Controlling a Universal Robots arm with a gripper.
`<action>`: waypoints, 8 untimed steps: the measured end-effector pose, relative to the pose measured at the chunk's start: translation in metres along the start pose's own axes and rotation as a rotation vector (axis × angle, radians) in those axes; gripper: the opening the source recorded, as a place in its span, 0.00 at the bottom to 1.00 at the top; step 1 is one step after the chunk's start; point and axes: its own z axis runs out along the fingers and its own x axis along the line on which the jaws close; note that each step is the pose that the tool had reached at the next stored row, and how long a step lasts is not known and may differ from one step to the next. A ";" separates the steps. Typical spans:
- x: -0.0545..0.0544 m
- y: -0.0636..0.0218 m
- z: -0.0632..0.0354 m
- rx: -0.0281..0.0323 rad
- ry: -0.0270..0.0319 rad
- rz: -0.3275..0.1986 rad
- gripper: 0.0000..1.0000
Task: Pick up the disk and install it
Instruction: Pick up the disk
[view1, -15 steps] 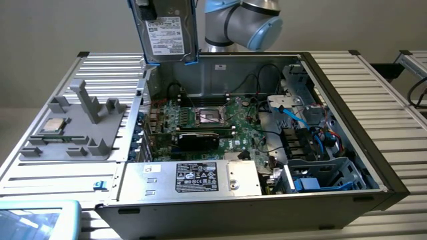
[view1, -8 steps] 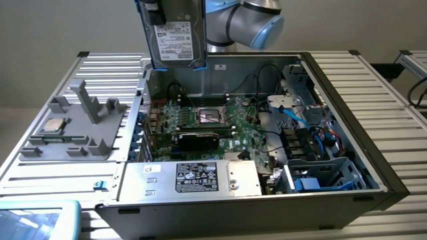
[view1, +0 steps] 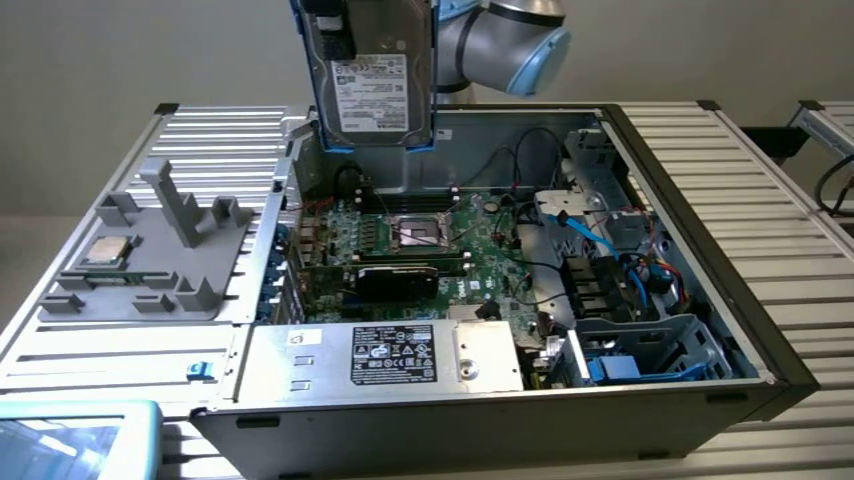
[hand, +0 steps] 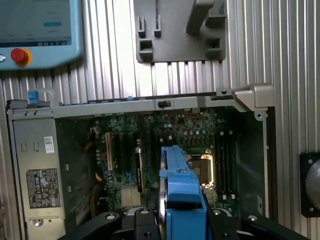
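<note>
**Gripper clamped on the disk over the open case**

My gripper (hand: 182, 220) gripped the disk (view1: 370, 90) by its blue carrier, long axis hanging straight down. The motherboard (view1: 487, 265) lay beneath; the drive cage (view1: 667, 345) sat well apart, toward the exterior view's right.

I list: ribbed silver metal bench (view1: 747, 200), spread well below the fingers (hand: 142, 225); plain pale wall (view1: 134, 50) beyond them; light soft, even.

- Open air surrounds the end effector (hand: 182, 222) and its held disk (view1: 371, 90) above the open computer case (view1: 534, 425).
- Straight below: motherboard (view1: 441, 250), cables (view1: 587, 225) beside it.
- Farther off, power supply (view1: 400, 355) and drive cage (view1: 654, 355) block the case floor.
</note>
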 end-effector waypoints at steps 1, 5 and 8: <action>0.001 -0.0039 0.0003 -0.0007 0.0004 0.000 0.37; 0.007 -0.0187 0.0011 -0.0038 0.0021 0.000 0.37; 0.012 -0.0287 0.0016 -0.0083 0.0035 0.000 0.37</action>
